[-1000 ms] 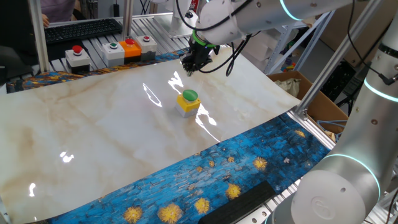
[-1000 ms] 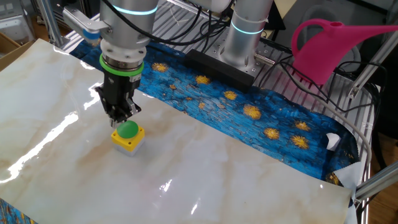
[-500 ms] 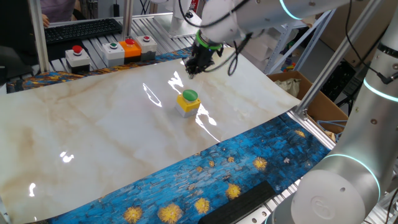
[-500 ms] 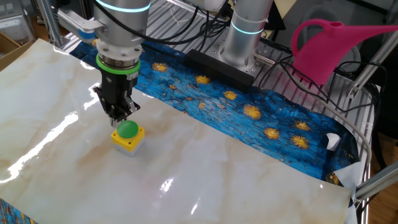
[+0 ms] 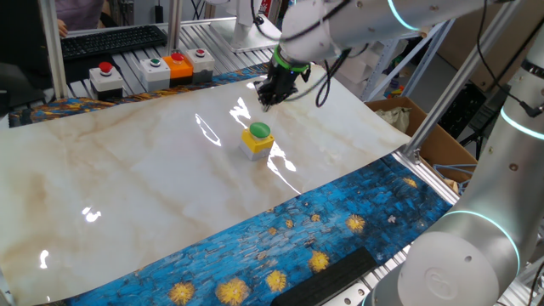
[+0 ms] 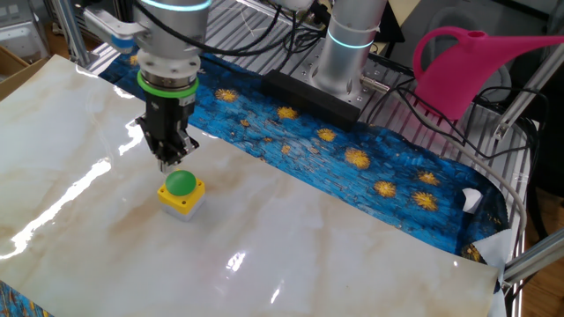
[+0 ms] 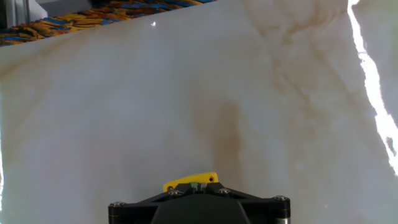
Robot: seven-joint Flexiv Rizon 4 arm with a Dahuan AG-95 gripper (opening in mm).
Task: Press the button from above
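So the gripper point(image 6: 169, 161) has its fingers pinched fully shut with nothing between them, basically one blunt tip pointing nearly straight down. That tip hangs in the air above the button point(image 6: 181, 183), not touching it; there's a clear gap between them in the other fixed view, and the tip looks a little off toward the far-left side of the green dome rather than dead centre. In one fixed view the gripper point(image 5: 267, 99) also sits up and behind the button point(image 5: 258, 132), so my read is it needs a small sideways nudge toward the dome, then a straight drop.

The button is a green dome on a yellow cube, no real long axis to care about, sitting upright on the table point(image 6: 352, 255) roughly mid-sheet. In the hand view only a sliver of the yellow housing point(image 7: 190, 182) peeks out past the hand's underside, the dome itself hidden.

The arm reaches over the table from the base side, wrist nearly vertical.
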